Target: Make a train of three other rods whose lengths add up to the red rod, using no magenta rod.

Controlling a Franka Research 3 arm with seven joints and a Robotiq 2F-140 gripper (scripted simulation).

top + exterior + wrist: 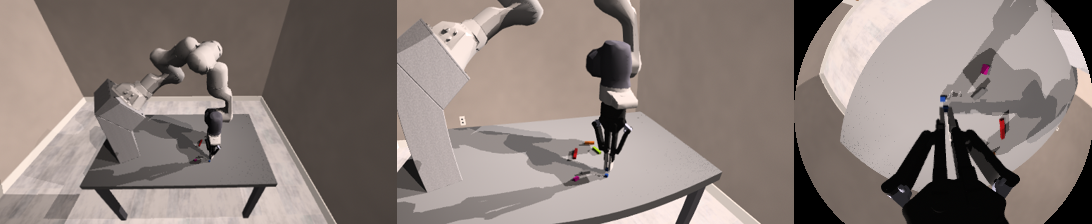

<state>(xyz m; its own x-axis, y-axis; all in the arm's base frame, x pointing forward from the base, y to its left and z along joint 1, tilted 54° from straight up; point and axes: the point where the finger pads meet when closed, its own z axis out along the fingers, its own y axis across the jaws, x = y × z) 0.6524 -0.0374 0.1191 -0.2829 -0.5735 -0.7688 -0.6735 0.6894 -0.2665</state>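
Observation:
My gripper [211, 156] [607, 167] [945, 113] points down, shut on a small dark blue rod [607, 170] [945, 108] at its fingertips, low over the table. Another blue rod [606, 175] [943, 98] lies on the table just beyond the tips. A red rod [200, 143] [575, 153] [1002, 128] lies further back. A lime rod [597, 150] and an orange rod [589, 142] lie behind the gripper; the lime one is hidden in the wrist view. A grey rod [585, 172] [980, 90] lies in shadow near the magenta rod [195, 160] [576, 179] [985, 69].
The rods lie scattered on the grey table [239, 172] [664, 183]. The arm's base stands at the table's left. Shadows of the arm and gripper cross the table and darken the area around the grey and magenta rods.

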